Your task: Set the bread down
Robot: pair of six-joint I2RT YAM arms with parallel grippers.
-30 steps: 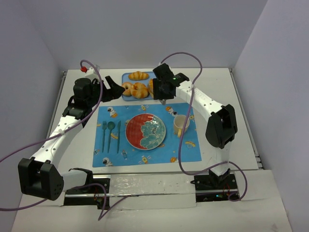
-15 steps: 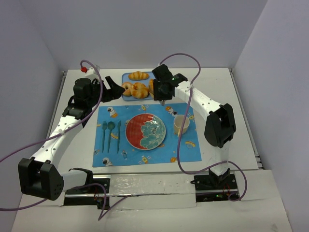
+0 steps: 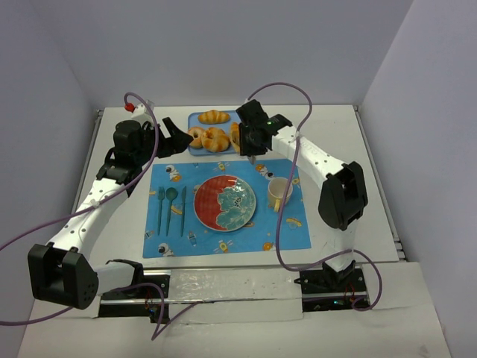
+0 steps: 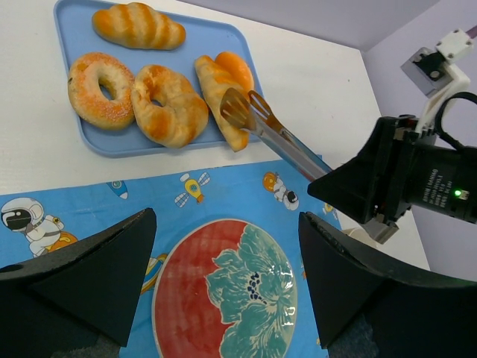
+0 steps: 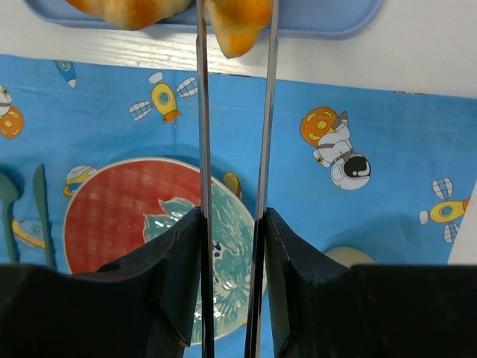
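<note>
Left wrist view alone shows tongs (image 4: 279, 142) tips pinching bread (image 4: 211, 82) on tray (image 4: 71, 30); top view hides contact. Right gripper (image 5: 232, 216) has squeezed tongs tighter than second ago.

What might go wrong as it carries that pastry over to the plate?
The tongs pinch the bread near its tapered end, not its middle, so it may tilt and slip out when lifted. A bun lies right beside it on the tray and might get dragged along. The cup stands close to the plate and might get knocked.
</note>
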